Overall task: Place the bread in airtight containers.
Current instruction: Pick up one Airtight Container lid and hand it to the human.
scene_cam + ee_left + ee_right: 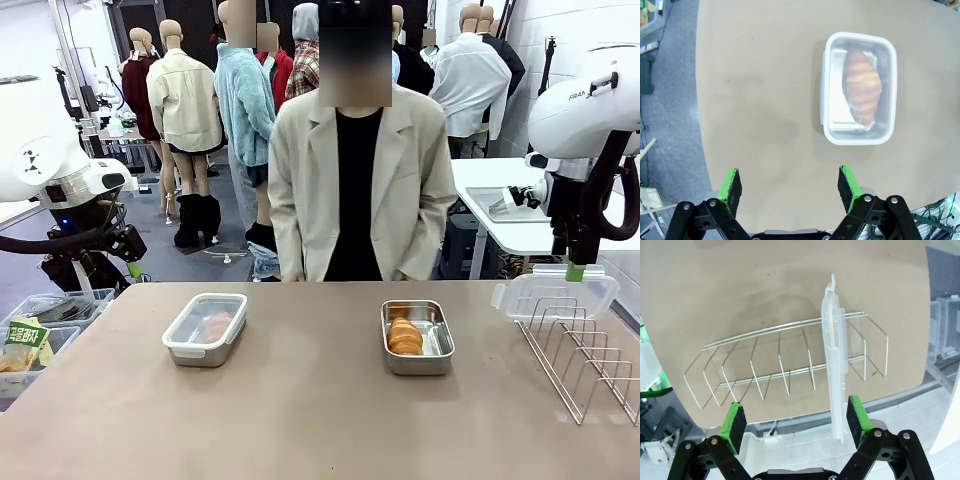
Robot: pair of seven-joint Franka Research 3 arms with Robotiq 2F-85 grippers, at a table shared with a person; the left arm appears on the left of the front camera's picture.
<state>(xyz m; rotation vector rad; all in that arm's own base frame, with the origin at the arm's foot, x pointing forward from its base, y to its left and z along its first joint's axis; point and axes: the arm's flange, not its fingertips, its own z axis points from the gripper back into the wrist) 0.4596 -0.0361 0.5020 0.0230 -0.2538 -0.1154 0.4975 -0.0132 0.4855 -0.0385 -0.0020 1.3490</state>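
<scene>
Left claw (pixel 790 182) hangs above the table (pixel 755 100) with its two green-padded fingers spread wide and nothing between them; just ahead of it the brown tabletop is bare; farther ahead, and off toward its right finger, sits a lidded box (pixel 860 87) with one croissant (pixel 862 86) seen through the clear lid, well apart from the fingertips.

Right claw (pixel 796 422) is likewise spread wide, gripping nothing; a clear lid (pixel 834 365) stands on edge in a wire rack (pixel 785 365) directly ahead, its near end reaching in between the fingers, close to the right pad, though whether it touches cannot be told; the rack stretches sideways across the table beyond both fingertips.

From the front, the left claw (pixel 133 268) hovers off the table's left edge, with the lidded box (pixel 205 328) lying inward from it; the right claw (pixel 574 270) hangs just over the lid (pixel 555 295) in the rack (pixel 585 355); an open box (pixel 417 337) holding the second croissant (pixel 404 335) sits inward, toward the middle; a person (pixel 360 190) stands at the far side.
</scene>
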